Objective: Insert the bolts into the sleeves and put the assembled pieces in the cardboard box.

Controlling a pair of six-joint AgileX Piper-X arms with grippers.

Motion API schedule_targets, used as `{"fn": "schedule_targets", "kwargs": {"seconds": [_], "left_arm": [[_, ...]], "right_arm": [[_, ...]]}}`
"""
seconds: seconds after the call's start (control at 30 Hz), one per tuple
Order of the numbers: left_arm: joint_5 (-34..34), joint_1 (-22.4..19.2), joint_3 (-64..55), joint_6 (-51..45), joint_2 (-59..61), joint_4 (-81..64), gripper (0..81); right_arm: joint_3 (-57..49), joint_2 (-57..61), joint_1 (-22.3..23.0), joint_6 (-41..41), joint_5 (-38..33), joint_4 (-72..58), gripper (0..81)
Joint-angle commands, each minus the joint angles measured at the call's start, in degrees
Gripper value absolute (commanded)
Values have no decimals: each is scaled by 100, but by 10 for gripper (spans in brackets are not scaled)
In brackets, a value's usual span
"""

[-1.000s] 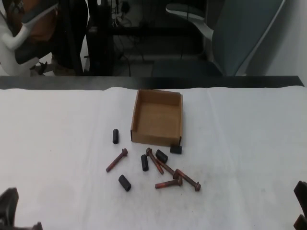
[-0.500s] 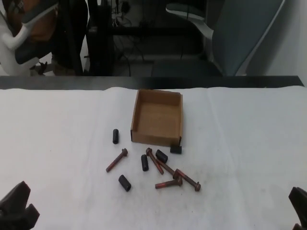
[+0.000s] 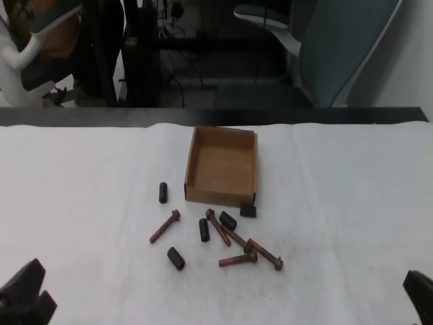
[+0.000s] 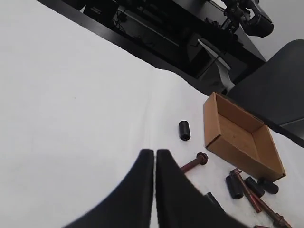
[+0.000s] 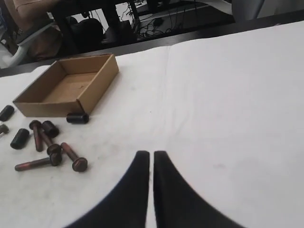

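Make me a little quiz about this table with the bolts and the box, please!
1. True or false: the brown cardboard box already holds an assembled piece.
2. How many short black tube-shaped sleeves lie on the white cloth? A three, B five, C eight.
3. Fill in: both arms' jaws are ___.
Key: 1 false; 2 B; 3 shut.

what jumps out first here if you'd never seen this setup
The empty cardboard box stands out first, open-topped in the middle of the white bench. Just in front of it lies a scatter of reddish bolts and short black sleeves, none joined yet. The left claw and right claw sit low at the near corners of the bench, both shut and holding nothing.
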Motion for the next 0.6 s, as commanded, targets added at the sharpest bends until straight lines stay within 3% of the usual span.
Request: {"fn": "schedule_targets", "kwargs": {"seconds": [0.0,0.1,0.2,0.4,0.5,0.57], "left_arm": [[542,10,-54,557,5,7,18],[794,10,-54,1552,5,387,18],[936,10,-54,1408,5,148,18],[1206,10,-54,1401,5,-2223,18],[1206,10,-54,1427,5,-2495,4],[1256,10,-240,1456,5,-2356,87]], "right_arm": [[-55,32,8,-51,-353,208,35],[-55,32,8,-51,-660,344,35],[-55,32,8,-51,-1075,-52,35],[-55,32,8,471,-1084,-1733,35],[-143,41,8,557,-1084,-1873,35],[-431,221,8,509,-1029,-1876,38]]}}
